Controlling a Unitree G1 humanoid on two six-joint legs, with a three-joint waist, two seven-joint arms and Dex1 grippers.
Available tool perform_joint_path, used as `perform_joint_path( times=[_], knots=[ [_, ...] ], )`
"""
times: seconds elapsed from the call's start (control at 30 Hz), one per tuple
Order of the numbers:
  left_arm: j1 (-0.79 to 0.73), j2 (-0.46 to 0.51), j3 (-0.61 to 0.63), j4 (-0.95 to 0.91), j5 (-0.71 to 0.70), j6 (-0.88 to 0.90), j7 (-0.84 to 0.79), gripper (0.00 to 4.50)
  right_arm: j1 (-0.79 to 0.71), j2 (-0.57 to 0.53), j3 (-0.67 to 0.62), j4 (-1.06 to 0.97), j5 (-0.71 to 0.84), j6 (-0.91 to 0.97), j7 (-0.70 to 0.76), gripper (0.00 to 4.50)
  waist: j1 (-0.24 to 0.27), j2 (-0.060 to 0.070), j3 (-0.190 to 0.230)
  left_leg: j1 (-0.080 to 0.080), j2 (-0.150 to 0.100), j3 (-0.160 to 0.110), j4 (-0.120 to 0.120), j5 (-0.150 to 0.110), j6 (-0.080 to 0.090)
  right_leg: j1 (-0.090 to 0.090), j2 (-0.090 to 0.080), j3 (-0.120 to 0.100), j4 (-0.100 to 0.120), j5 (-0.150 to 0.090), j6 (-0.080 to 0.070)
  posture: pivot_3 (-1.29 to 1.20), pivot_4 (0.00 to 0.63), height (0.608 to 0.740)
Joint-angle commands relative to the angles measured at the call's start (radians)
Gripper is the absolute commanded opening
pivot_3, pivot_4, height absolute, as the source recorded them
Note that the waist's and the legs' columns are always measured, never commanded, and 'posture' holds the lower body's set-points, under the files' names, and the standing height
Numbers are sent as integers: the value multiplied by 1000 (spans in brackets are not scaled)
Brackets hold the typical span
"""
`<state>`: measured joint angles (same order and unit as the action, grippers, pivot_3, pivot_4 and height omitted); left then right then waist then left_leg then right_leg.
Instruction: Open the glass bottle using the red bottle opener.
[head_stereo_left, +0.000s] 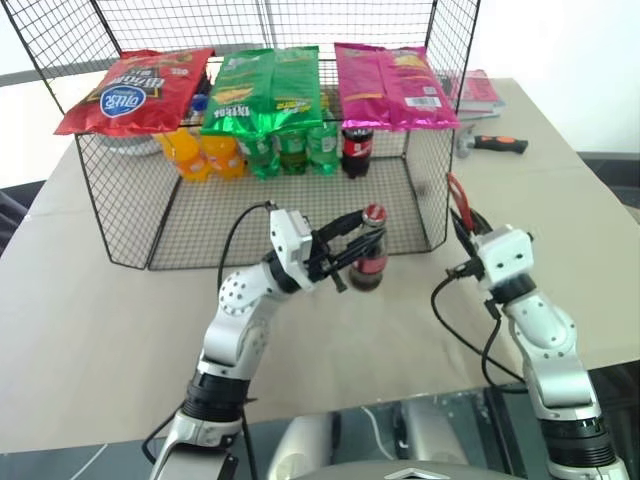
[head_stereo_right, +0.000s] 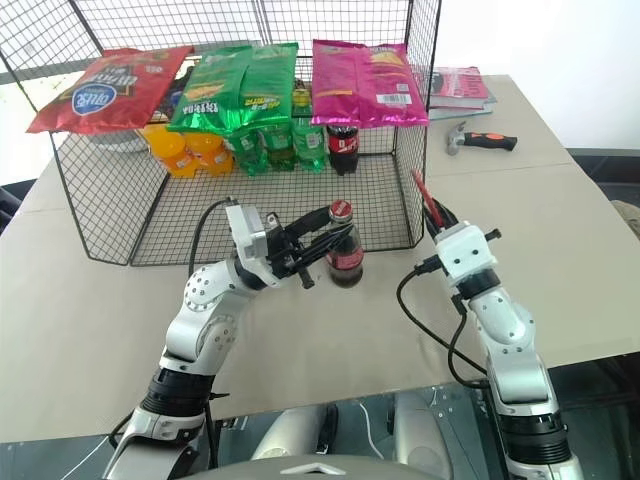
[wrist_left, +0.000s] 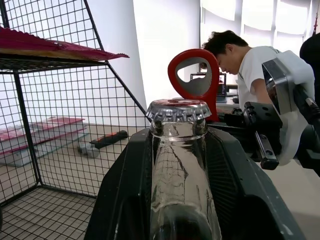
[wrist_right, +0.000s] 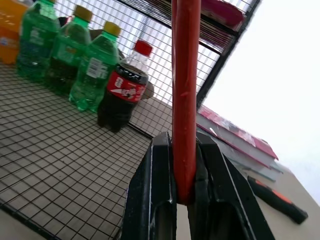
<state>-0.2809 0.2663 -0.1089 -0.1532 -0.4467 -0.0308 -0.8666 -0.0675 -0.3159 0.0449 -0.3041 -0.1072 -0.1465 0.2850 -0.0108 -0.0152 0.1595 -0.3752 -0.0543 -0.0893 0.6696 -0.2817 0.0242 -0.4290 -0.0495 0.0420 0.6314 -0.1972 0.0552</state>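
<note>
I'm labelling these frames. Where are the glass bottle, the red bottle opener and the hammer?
glass bottle (head_stereo_left: 369, 262): left eye view, red label band.
red bottle opener (wrist_left: 196, 76): left wrist view, ring-shaped head.
hammer (head_stereo_right: 489, 141): right eye view, orange-and-black handle.

The right gripper (wrist_right: 186, 192) is clamped on the red bottle opener (wrist_right: 185, 90), both black fingers (wrist_right: 155, 195) pressed against the flat handle. The handle rises straight out from between the fingertips. Beyond the gripper lies the wire mesh floor (wrist_right: 55, 170) of a rack. Far ahead of the fingers stand green bottles (wrist_right: 90, 70) beside a dark cola bottle (wrist_right: 122, 92) with a red cap. Off to the opposite side lie stacked books (wrist_right: 240, 137) and an orange-and-black tool handle (wrist_right: 277, 200).
</note>
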Motion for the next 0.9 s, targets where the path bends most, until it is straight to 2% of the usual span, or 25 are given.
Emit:
perform_joint_path(
  times=[0.03,0.2,0.4,0.57,0.9],
  knots=[
    [3,3,2,-13,8,-3,5,1181,-33,-39,59,-34,-77,-73,32,0,-1,0,0,0,0,0,0,0,0,0,0,0,0,0,0,0,150,740],
    [3,2,3,-11,8,0,10,1181,-84,-64,96,-8,-156,-97,28,0,1,0,0,1,0,0,0,0,0,1,0,0,0,0,0,0,150,740],
    [3,7,8,-11,-1,7,12,1181,-137,-34,149,35,-175,-101,36,0,-1,0,0,6,0,0,-1,0,0,6,0,0,-1,0,0,0,150,740],
    [7,10,11,-13,-5,11,12,1181,-149,-22,183,51,-171,-99,50,0,-1,0,0,13,1,0,-1,-1,1,14,1,-1,-4,0,0,0,150,740],
    [5,-4,11,-11,-12,32,23,1181,-159,2,225,136,-220,-160,19,0,-1,0,0,14,2,0,-1,0,1,15,1,0,-4,0,0,0,150,740]
  ],
)
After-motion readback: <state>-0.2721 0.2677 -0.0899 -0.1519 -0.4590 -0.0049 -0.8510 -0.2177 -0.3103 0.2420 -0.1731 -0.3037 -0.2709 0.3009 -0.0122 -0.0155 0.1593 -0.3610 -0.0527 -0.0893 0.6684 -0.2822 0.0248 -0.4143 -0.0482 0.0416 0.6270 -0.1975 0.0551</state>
